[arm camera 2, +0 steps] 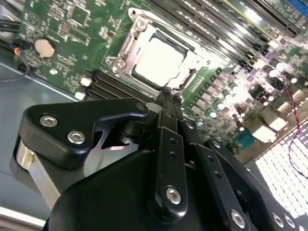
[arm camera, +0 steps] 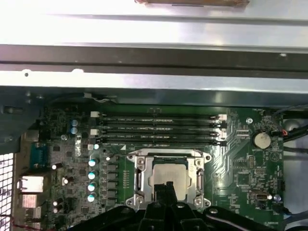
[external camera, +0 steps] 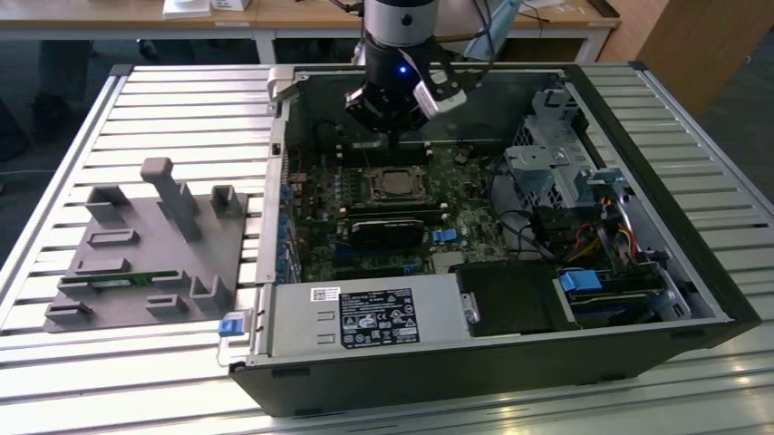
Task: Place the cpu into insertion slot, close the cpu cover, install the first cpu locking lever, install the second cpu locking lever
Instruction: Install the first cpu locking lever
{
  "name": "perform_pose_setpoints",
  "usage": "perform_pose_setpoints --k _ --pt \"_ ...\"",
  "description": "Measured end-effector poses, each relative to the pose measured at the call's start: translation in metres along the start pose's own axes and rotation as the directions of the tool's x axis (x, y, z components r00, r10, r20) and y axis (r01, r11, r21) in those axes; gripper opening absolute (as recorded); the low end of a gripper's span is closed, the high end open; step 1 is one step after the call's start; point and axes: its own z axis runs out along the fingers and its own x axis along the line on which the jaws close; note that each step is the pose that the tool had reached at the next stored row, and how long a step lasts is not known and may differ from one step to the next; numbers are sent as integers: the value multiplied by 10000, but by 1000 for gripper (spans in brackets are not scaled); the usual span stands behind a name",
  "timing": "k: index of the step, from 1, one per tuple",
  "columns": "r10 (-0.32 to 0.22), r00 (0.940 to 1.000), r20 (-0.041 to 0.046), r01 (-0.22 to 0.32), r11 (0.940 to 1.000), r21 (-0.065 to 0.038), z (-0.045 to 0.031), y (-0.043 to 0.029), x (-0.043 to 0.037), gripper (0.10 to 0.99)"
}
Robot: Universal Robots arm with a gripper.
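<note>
The cpu [arm camera: 169,175] [arm camera 2: 159,59], a pale square chip, lies in the insertion slot [external camera: 393,185] on the green board of the open computer case. The silvery cpu cover [arm camera: 139,174] [arm camera 2: 129,42] lies flat around it as a frame. My black gripper [arm camera 2: 168,95] [arm camera: 166,186] hangs just above the socket's edge, fingers shut together with nothing between them. In the exterior view the gripper [external camera: 387,140] stands over the board just behind the socket. Whether the locking levers are latched I cannot tell.
Black memory slots [arm camera: 159,127] run beside the socket, and a coin battery [arm camera: 261,140] sits nearby. Inside the case are a drive cage [external camera: 545,163] and a power supply [external camera: 362,317]. A grey fixture [external camera: 145,245] stands on the slatted table at the exterior view's left.
</note>
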Motion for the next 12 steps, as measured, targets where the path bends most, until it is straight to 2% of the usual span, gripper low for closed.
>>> perform_pose_setpoints --k 12 --pt "0 10000 -1 0 10000 1 -3 -1 98 106"
